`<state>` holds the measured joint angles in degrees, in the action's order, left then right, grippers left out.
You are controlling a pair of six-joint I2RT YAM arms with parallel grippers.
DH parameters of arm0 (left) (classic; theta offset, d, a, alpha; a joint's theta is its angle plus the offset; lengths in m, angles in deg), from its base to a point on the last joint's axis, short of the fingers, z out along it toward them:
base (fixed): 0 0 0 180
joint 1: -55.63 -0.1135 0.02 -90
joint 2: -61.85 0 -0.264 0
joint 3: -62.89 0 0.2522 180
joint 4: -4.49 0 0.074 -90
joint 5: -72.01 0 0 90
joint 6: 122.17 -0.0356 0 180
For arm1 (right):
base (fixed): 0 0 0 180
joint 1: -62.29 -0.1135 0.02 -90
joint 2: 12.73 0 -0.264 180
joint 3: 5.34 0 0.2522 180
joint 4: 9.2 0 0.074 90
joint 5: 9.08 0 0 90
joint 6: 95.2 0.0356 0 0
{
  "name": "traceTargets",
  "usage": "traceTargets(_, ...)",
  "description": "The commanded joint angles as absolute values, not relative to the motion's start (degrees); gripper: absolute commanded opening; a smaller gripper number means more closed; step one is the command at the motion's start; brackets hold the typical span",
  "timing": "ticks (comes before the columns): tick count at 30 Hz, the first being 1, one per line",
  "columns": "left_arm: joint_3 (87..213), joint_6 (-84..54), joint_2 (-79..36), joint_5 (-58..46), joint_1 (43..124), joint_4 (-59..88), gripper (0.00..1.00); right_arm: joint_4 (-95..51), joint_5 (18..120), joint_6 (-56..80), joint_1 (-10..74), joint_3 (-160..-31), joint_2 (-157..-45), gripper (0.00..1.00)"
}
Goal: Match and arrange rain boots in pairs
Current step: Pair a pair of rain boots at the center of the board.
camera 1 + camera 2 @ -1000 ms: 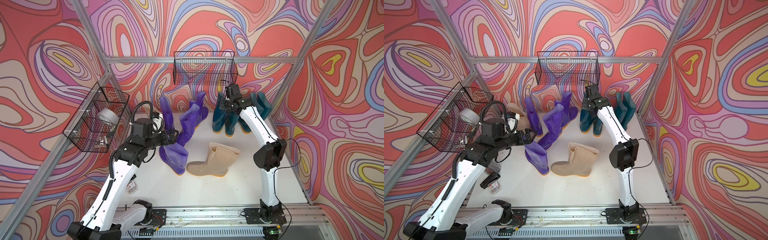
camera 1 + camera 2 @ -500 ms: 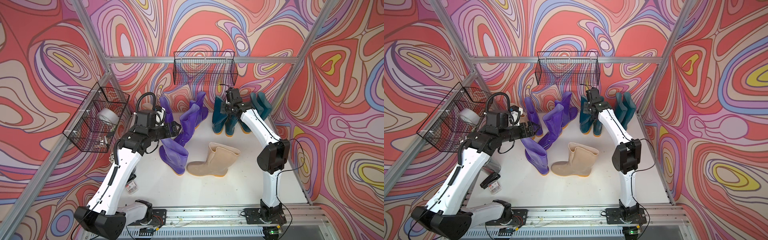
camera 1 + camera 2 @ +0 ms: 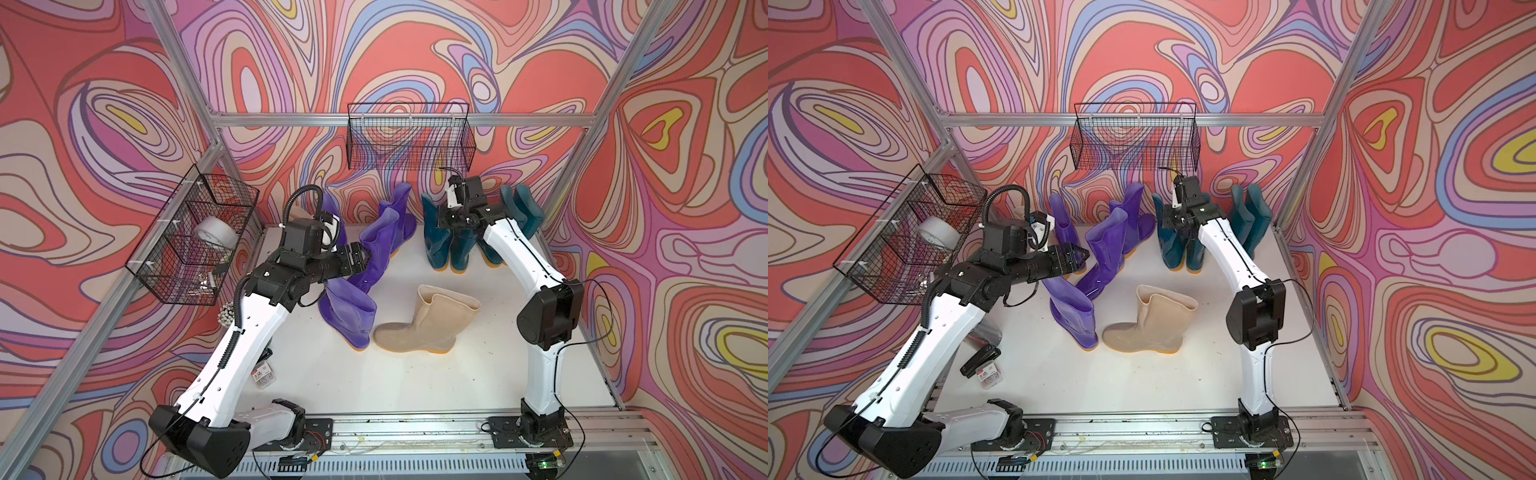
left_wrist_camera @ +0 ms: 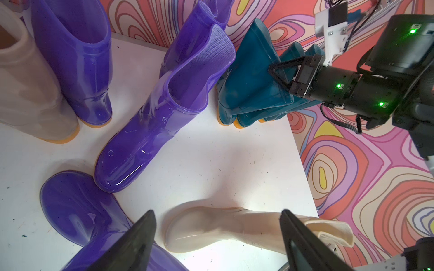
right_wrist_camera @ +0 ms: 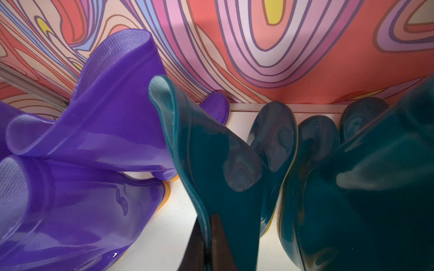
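Right gripper (image 4: pixel 278 75) pinches a glossy dark teal rubber boot (image 4: pixel 246 79) at its rim. Left gripper (image 3: pixel 365 258), spread, hangs beside a leaning purple rubber boot (image 3: pixel 380 237).

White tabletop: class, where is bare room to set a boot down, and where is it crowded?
Free: wide strip between the glossy beige rubber boot and the front metal rail. Crowded: the back, among purple rubber boots and teal rubber boots.

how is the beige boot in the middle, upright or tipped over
Upright. The beige boot stands on its sole on the table, opening facing up, in both top views.
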<state>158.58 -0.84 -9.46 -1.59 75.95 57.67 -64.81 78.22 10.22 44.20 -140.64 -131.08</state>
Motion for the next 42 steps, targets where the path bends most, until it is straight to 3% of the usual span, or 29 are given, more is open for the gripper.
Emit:
traceTargets(1, 159.01, -0.92, -9.52, -2.68, 76.15, 57.71, 0.85, -62.01, 75.97, 13.36, 44.62, -136.97, -127.79, 0.0)
traceTargets(17, 158.52, -2.83, -8.9, -3.41, 76.11, 58.11, 0.86, -62.46, 73.03, 15.08, 43.8, -144.82, -129.54, 0.0)
traceTargets(42, 159.29, -2.91, -9.87, -2.68, 76.12, 58.01, 0.85, -67.98, 79.42, 13.59, 46.64, -159.14, -138.4, 0.0)
